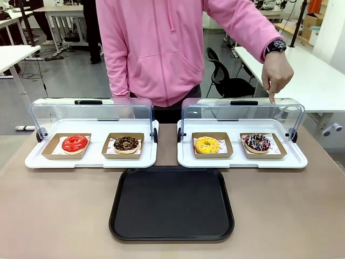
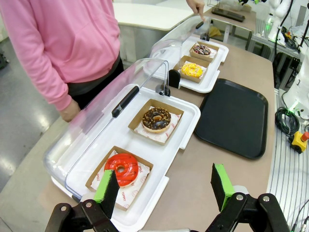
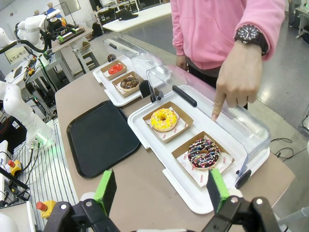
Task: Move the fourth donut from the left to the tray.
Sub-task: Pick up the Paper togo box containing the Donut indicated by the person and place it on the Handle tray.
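Note:
The fourth donut point(image 1: 257, 142), dark chocolate with pink and white sprinkles, sits in a brown cardboard holder at the right end of the right white tray; it also lies just beyond the right fingers point(image 3: 203, 154) and far off in the left wrist view point(image 2: 202, 50). The black tray point(image 1: 172, 204) lies empty at the table's front middle point(image 2: 235, 117) point(image 3: 103, 137). A person's hand point(image 1: 277, 73) points a finger down at the raised lid behind that donut point(image 3: 235, 83). My left gripper point(image 2: 164, 186) is open above the left end. My right gripper point(image 3: 161, 189) is open, nothing between its pads.
Two white trays point(image 1: 91, 159) point(image 1: 242, 162) with clear lids swung up stand side by side at the far edge. They hold a red donut point(image 1: 74, 143), a chocolate crumb donut point(image 1: 126, 143) and a yellow donut point(image 1: 207, 144). The person in pink stands behind.

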Robot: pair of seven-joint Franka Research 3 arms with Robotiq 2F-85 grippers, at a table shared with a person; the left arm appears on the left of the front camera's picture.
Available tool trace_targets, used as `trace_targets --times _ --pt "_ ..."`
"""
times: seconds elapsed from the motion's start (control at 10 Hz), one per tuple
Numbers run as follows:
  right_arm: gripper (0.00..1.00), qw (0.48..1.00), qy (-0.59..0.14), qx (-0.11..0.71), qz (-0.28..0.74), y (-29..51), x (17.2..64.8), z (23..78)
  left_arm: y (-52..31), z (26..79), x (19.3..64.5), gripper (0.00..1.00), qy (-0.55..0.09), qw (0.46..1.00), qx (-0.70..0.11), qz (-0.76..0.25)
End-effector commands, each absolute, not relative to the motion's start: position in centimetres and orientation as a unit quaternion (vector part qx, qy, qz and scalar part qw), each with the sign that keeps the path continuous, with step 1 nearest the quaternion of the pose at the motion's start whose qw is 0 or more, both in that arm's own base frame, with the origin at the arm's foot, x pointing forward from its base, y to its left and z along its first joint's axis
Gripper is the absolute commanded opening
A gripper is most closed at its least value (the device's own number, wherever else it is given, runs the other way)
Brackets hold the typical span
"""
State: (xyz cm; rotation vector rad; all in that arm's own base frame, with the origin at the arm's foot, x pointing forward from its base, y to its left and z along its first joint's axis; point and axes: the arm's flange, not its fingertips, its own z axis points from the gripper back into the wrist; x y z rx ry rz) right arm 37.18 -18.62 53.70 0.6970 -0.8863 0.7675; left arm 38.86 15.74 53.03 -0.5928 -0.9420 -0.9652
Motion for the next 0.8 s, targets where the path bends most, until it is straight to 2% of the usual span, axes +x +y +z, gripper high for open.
trace_targets --times 0.0,0.3,0.7 --pt "1.0 0.778 -0.388 0.308 0.387 -19.1 38.9 54.7 15.7 53.2 39.0 1.0 -0.436 0.735 -0.275 -0.44" --pt "1.0 0.773 -0.307 0.266 0.488 -16.8 43.3 56.8 15.7 53.2 39.0 1.0 -0.436 0.735 -0.275 -0.44" --pt "1.0 0.729 -0.214 0.196 0.62 -10.2 46.6 55.9 15.7 53.2 39.0 1.0 -0.436 0.735 -0.275 -0.44"
